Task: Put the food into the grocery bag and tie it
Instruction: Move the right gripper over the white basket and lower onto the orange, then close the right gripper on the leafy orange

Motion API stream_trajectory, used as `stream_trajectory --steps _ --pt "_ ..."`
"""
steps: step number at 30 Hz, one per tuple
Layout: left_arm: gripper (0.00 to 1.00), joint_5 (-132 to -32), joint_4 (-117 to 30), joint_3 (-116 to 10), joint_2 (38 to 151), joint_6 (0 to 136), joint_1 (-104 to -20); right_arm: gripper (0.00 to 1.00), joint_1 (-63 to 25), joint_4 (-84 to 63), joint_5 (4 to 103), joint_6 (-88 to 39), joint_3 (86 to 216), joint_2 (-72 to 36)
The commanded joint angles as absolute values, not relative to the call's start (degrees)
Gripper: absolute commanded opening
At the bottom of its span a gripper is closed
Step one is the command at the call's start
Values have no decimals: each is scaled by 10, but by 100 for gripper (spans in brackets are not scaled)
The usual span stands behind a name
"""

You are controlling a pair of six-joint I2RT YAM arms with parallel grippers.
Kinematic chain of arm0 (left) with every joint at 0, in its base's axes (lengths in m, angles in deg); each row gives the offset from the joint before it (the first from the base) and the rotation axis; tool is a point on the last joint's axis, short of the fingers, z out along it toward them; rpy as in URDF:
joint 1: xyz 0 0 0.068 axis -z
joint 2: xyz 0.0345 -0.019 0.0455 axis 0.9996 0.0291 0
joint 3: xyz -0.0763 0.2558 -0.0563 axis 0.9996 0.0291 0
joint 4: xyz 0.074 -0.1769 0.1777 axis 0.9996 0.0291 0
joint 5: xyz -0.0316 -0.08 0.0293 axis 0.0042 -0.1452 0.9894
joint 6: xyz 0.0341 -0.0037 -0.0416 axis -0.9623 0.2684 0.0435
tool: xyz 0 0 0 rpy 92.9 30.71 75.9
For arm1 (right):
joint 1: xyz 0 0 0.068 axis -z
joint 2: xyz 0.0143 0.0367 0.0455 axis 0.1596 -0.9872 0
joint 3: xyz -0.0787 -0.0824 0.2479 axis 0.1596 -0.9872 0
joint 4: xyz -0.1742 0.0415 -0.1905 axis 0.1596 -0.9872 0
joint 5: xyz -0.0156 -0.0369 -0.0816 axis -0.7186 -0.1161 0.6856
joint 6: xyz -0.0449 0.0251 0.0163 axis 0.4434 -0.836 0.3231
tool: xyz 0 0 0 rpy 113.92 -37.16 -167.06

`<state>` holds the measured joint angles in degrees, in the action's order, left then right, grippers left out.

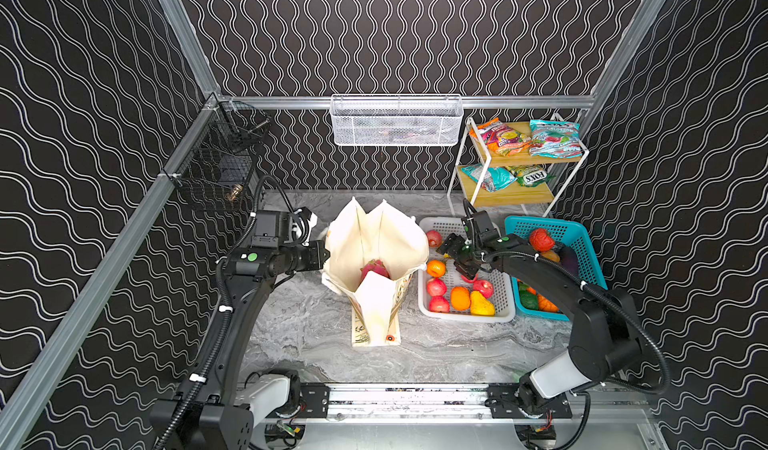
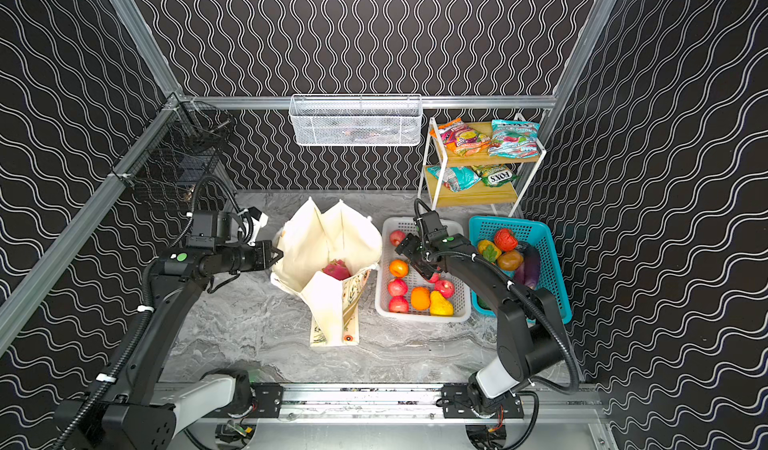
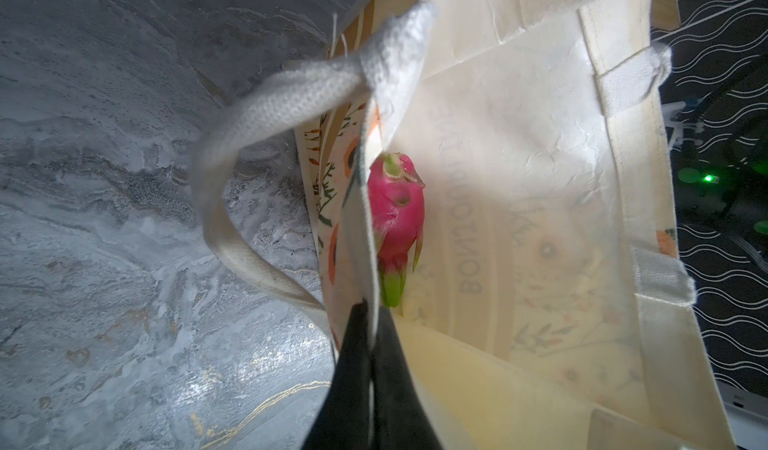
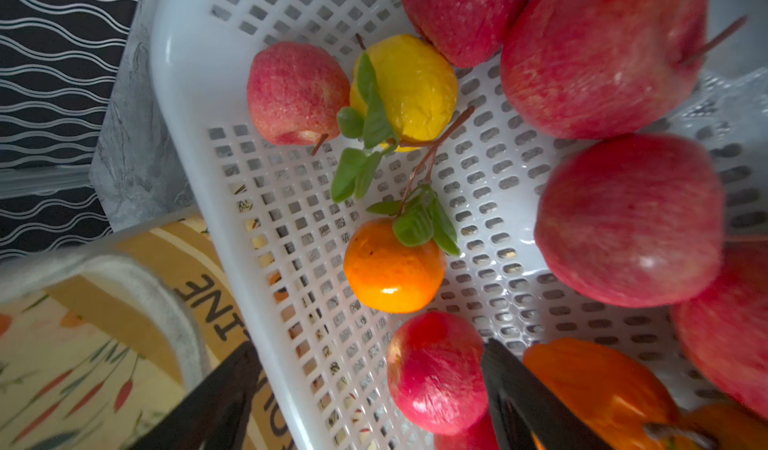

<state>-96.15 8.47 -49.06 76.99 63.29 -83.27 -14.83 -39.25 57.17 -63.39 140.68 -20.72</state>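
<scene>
— What takes up most of the grey marbled bench (image 1: 457, 344)?

— The grocery bag (image 1: 386, 240). It is cream canvas and stands open near the middle in both top views. Just beside it on the right is a white basket (image 1: 508, 302) of fruit, and past that a teal basket (image 1: 586, 244) of vegetables.

— And the arms?

— The left tool (image 3: 365, 315) is closed tight on the bag's rim on the bag's left side. The left wrist view shows the fabric edge pinched between its black fingers. The right tool (image 4: 370, 346) hangs low over the white basket with its jaws spread wide and nothing gripped. A red apple (image 4: 436, 373) sits between them, close to one finger and well clear of the other.

— Is any food in the bag?

— One magenta dragon fruit (image 3: 397, 215) with green tips lies inside, low against the bag's wall. A small orange (image 4: 395, 269) with green leaves lies on the floor of the white basket, near the apple and apart from the bag.
</scene>
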Motion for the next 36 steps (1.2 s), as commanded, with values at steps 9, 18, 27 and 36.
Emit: stream_trajectory --steps 9,18,27,36 --pt "0 -984 70 -479 765 634 -833 87 -151 -355 554 -677 1410 -262" --pt "0 -986 64 -472 766 637 -834 87 -152 -345 545 -682 1409 -292" --pt "0 -989 67 -480 769 634 -833 86 -153 -339 542 -683 1417 -313" --pt "0 -988 75 -488 772 631 -833 86 -155 -331 546 -686 1414 -323"
